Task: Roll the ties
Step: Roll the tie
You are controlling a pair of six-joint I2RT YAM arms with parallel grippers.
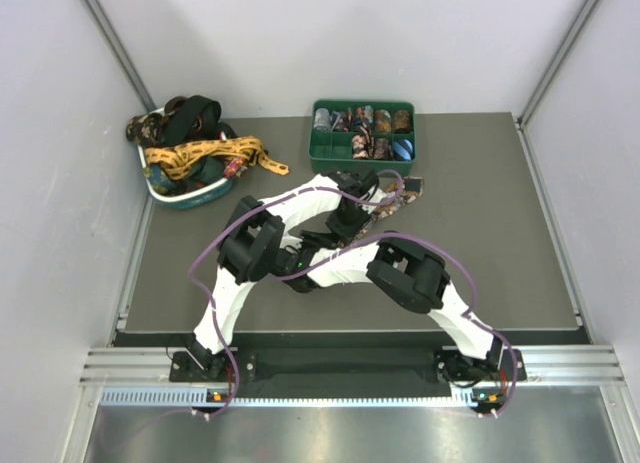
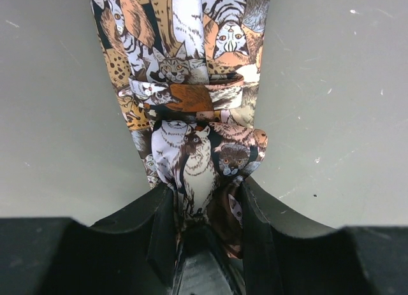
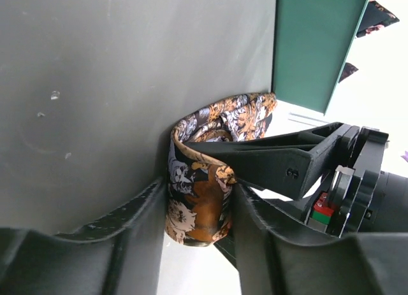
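A brown tie printed with cats (image 2: pixel 185 85) lies stretched away from me on the grey table, its near end wound into a small roll (image 3: pixel 199 199). My left gripper (image 2: pixel 204 212) is shut on that rolled end, and one of its black fingers (image 3: pixel 280 161) passes through the roll. My right gripper (image 3: pixel 199 228) pinches the same roll from both sides. In the top view both grippers, left (image 1: pixel 372 205) and right (image 1: pixel 352 223), meet mid-table, with the tie's free end (image 1: pixel 405 191) just beyond them.
A green divided tray (image 1: pixel 318 153) with several rolled ties stands at the back centre, close behind the grippers. At the back left a basket (image 1: pixel 190 195) holds loose ties, a gold-yellow one (image 1: pixel 215 153) draped over it. Purple cables loop around both arms.
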